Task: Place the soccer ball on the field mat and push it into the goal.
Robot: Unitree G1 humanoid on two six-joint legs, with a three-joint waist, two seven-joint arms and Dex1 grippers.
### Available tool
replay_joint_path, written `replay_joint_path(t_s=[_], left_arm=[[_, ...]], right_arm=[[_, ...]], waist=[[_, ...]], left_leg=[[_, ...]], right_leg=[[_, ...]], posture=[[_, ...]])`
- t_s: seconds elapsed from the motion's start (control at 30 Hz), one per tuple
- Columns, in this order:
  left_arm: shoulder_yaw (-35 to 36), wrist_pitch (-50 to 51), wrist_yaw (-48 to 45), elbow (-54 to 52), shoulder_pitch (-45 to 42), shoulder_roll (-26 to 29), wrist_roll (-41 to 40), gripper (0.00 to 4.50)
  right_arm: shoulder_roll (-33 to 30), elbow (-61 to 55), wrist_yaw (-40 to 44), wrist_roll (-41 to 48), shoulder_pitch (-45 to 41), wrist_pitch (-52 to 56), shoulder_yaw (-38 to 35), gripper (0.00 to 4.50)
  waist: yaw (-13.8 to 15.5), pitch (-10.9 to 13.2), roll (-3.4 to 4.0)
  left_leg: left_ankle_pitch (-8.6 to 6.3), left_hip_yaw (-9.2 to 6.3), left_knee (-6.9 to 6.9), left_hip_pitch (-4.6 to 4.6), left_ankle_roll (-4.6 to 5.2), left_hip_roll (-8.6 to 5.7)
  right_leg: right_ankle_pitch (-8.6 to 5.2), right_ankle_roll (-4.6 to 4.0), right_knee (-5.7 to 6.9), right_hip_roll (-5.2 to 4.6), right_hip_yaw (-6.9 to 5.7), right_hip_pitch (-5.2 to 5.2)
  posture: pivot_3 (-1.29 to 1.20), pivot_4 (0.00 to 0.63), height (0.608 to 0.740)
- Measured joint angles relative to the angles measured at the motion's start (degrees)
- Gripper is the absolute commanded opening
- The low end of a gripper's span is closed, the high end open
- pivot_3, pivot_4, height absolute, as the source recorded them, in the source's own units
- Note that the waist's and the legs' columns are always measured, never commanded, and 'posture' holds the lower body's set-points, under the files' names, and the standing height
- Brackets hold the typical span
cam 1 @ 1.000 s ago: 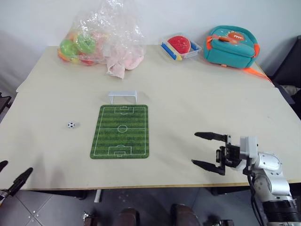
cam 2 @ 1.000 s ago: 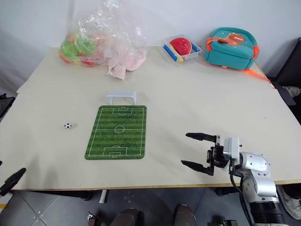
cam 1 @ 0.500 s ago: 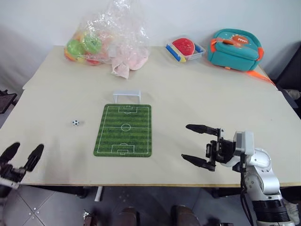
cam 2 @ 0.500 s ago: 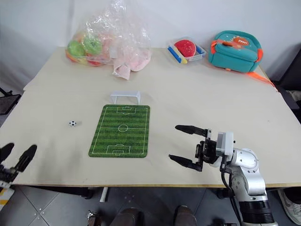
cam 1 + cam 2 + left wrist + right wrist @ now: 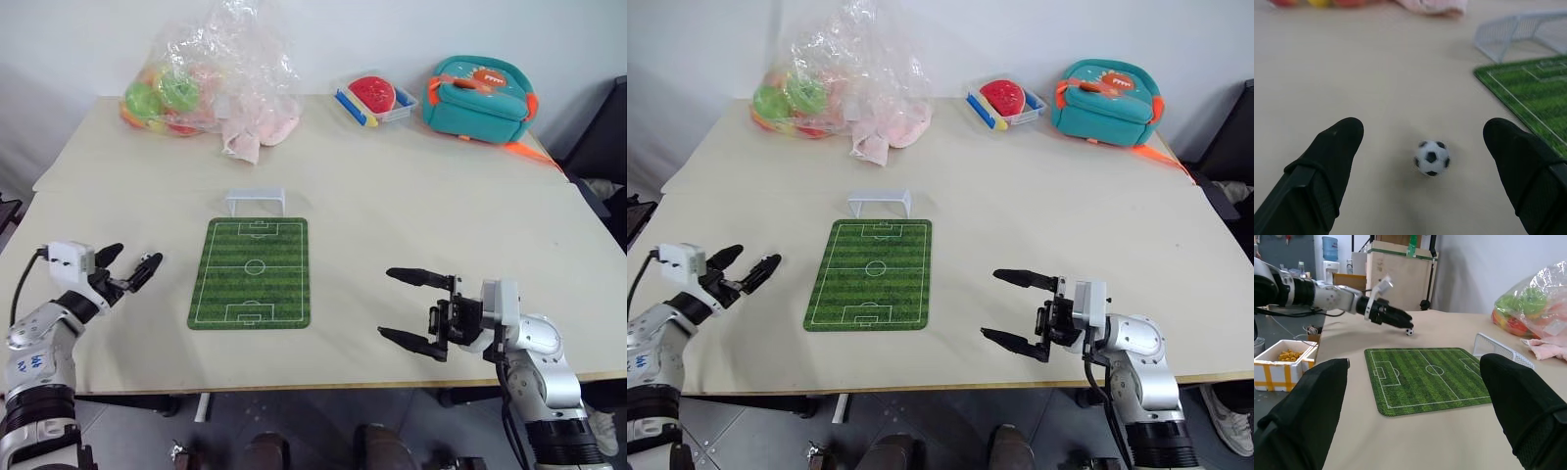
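The soccer ball [image 5: 1431, 158], tiny and white with black patches, rests on the bare table left of the field mat [image 5: 252, 274]. My left gripper [image 5: 134, 259] is open and lies level just above the table, one finger on each side of the ball without touching it. From the right wrist view the ball [image 5: 1409, 332] shows just at that gripper's tips. The white goal [image 5: 256, 201] stands at the mat's far end. My right gripper [image 5: 388, 304] is open and empty, hovering right of the mat and pointing toward it.
At the table's back stand a clear plastic bag of toys [image 5: 211, 83], a clear box with a red item [image 5: 377, 98] and a teal backpack [image 5: 480, 98]. Bare tabletop [image 5: 441, 215] lies between the mat and the right edge.
My left gripper has come from the table's front-left corner and moved forward to straddle the ball. The right gripper has stayed about where it was.
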Motion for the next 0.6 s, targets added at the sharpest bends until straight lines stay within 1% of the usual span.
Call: replay_joint_path(t_s=[0.27, 0.37, 0.5, 0.53, 0.57, 0.6], left_arm=[[-1.58, -0.79, -1.52, 5.36, -2.31, 0.71, 2.01, 4.48], [-1.65, -0.92, -1.82, 5.88, -2.70, 0.23, 2.01, 3.94], [-1.66, -1.27, -2.23, 5.92, -2.71, -0.14, 1.97, 2.74], [-1.64, -1.41, -2.09, 6.03, -2.72, -0.14, 1.97, 2.30], [-1.64, -1.48, -2.03, 6.05, -2.72, -0.15, 1.97, 2.11], [-1.64, -1.65, -1.94, 6.15, -2.72, -0.15, 1.98, 1.79]], right_arm=[[0.57, -0.33, -1.36, -0.43, 0.43, -0.57, 0.06, 4.50], [0.72, -0.70, -1.82, -0.45, 0.44, -0.57, 0.13, 4.50], [0.85, -1.11, -2.21, -0.48, 0.44, -0.57, 0.56, 4.50], [0.86, -1.11, -2.27, -0.48, 0.44, -0.57, 0.70, 4.50], [0.86, -1.11, -2.28, -0.49, 0.43, -0.57, 0.78, 4.50], [0.87, -1.11, -2.32, -0.49, 0.43, -0.57, 0.95, 4.50]], waist=[[0.30, 0.00, 0.00], [0.29, 0.00, 0.00], [0.24, 0.00, 0.00], [0.24, 0.00, 0.00], [0.24, 0.00, 0.00], [0.23, 0.00, 0.00]], left_leg=[[0.00, -0.03, 0.07, -0.02, 0.00, -0.01], [0.00, -0.04, 0.08, -0.02, 0.00, -0.01], [0.00, -0.04, 0.08, -0.02, 0.00, 0.00], [0.00, -0.04, 0.08, -0.02, 0.00, -0.01], [0.00, -0.04, 0.08, -0.02, 0.00, -0.01], [0.00, -0.03, 0.09, -0.02, 0.00, -0.01]], right_leg=[[0.00, 0.00, 0.03, -0.01, -0.01, 0.02], [0.00, 0.01, 0.03, -0.02, -0.01, 0.02], [0.00, 0.01, 0.04, -0.02, -0.01, 0.02], [0.00, 0.01, 0.04, -0.02, -0.01, 0.02], [0.00, 0.01, 0.03, -0.02, -0.01, 0.02], [0.00, 0.01, 0.03, -0.02, -0.01, 0.02]], posture=[[0.00, 0.150, 0.740], [0.00, 0.150, 0.740], [0.00, 0.150, 0.740], [0.00, 0.150, 0.740], [0.00, 0.150, 0.740], [0.00, 0.150, 0.740]])
